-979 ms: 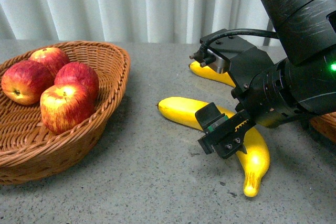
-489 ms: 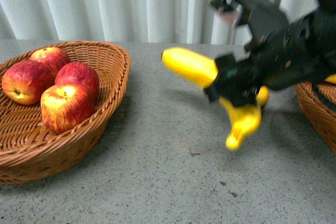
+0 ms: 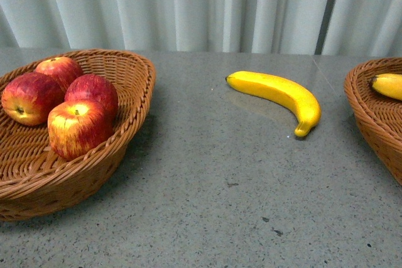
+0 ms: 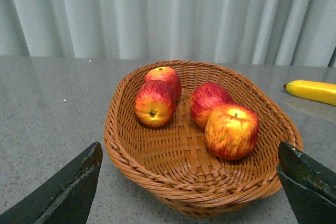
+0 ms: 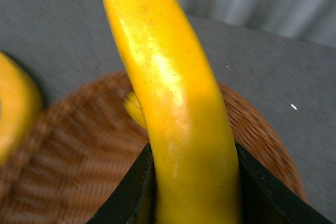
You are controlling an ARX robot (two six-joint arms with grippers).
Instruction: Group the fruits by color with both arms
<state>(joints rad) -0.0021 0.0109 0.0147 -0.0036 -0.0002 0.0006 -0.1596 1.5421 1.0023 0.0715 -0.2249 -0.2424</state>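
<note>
Although little of it shows in its wrist view, the left gripper (image 4: pixel 189 149) is seen spread wide with nothing between its jaws, facing a wicker basket (image 4: pixel 113 129) in which four red apples (image 4: pixel 232 130) (yellow-streaked on top) are gathered. On the grey table (image 3: pixel 207 205), between the two baskets, one yellow banana (image 3: pixel 279 92) is laid, curved and dark at its tip. A second banana (image 3: pixel 389 86) is lodged in the right basket (image 3: pixel 355 101). Over that basket a third banana (image 5: pixel 168 93), glossy and bright, is clamped by the right gripper (image 5: pixel 194 190).
</note>
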